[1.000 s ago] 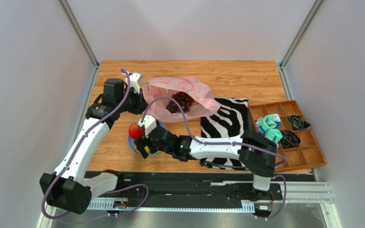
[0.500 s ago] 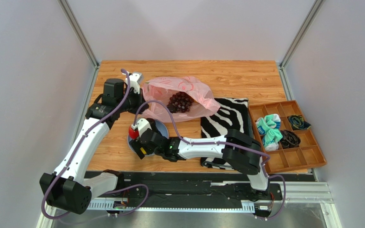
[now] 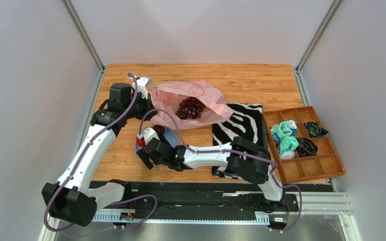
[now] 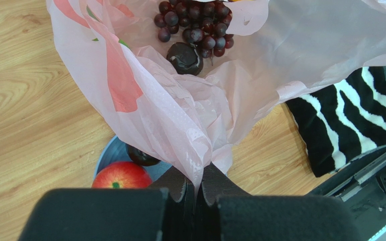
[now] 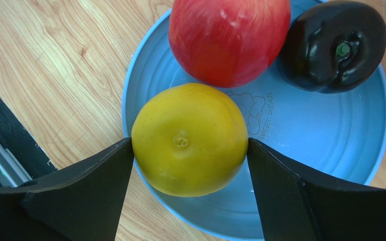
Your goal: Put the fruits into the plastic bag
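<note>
The pink plastic bag (image 3: 205, 98) lies open at the back with the grape bunch (image 3: 190, 107) inside. The left wrist view shows the grapes (image 4: 195, 22) and a dark plum (image 4: 185, 57) in the bag (image 4: 180, 115). My left gripper (image 3: 147, 108) is shut on the bag's edge (image 4: 196, 183). The blue plate (image 5: 321, 145) holds a red apple (image 5: 227, 37), a dark plum (image 5: 333, 45) and a yellow citrus (image 5: 190, 138). My right gripper (image 5: 190, 150) is low over the plate, its fingers touching both sides of the citrus. No mango shows.
A zebra-striped cloth (image 3: 243, 123) lies right of the plate, under the right arm. A brown compartment tray (image 3: 306, 143) with cloth items stands at the far right. The table's near edge and the arm rail run just in front of the plate.
My right gripper has moved left and down over the plate and now brackets the citrus. The left arm and the bag have not moved.
</note>
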